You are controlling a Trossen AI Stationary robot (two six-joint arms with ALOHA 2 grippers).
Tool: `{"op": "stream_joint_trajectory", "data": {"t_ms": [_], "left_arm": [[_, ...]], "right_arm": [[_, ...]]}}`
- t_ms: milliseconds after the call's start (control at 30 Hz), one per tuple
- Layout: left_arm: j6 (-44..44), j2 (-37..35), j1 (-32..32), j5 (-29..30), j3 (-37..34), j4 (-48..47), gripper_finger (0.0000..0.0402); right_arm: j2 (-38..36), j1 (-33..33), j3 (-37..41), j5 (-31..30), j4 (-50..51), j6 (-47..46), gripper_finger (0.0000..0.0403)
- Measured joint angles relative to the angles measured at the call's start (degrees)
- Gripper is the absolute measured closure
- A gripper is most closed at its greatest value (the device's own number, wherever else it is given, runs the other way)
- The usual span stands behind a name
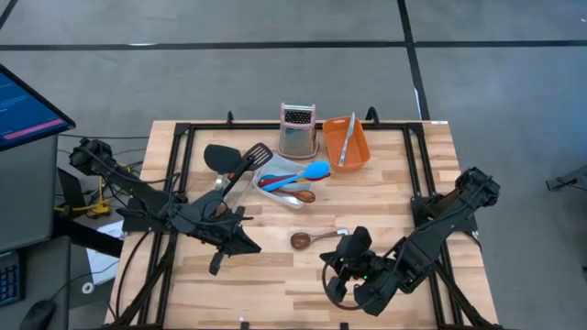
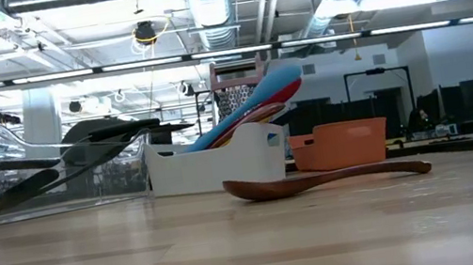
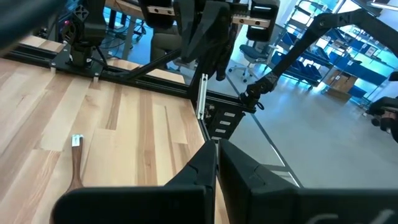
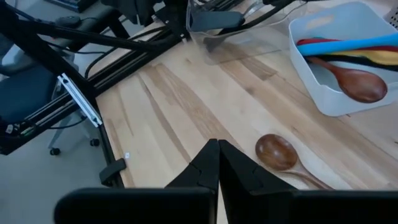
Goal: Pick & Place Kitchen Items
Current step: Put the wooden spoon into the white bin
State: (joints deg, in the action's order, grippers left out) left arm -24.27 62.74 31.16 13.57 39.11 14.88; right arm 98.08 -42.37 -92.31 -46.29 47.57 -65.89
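One wooden spoon (image 1: 307,239) lies loose on the table (image 1: 275,275), between the two arms. The white tub (image 1: 275,174) holds a blue spoon (image 1: 307,171), a red-handled tool (image 1: 280,181) and a second wooden spoon (image 1: 301,195). Two black utensils, a spatula (image 1: 220,158) and a slotted turner (image 1: 249,160), rest beside it. A grater (image 1: 297,130) and an orange tub (image 1: 347,142) stand behind. Left gripper (image 1: 220,261) and right gripper (image 1: 332,280) hover with fingers closed, empty.

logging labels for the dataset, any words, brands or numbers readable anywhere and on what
None can be read.
Monitor beside the table: lines of screen text, too small to read.
Small white tag on the wooden spoon's handle: no legible print.
Box grater, orange tub, white tub: no markings visible.
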Motion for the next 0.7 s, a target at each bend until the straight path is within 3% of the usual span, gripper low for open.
{"op": "stream_joint_trajectory", "data": {"t_ms": [333,700], "left_arm": [[2.31,0.0,-0.05,0.73,-0.01,-0.05,0.0399],[3.23,0.0,-0.04,6.11,0.0,-0.06,0.0399]], "right_arm": [[0.0,1.61,0.02,4.75,-0.17,0.68,0.0403],[-2.47,8.35,0.02,15.72,-2.32,22.2,0.0403]]}}
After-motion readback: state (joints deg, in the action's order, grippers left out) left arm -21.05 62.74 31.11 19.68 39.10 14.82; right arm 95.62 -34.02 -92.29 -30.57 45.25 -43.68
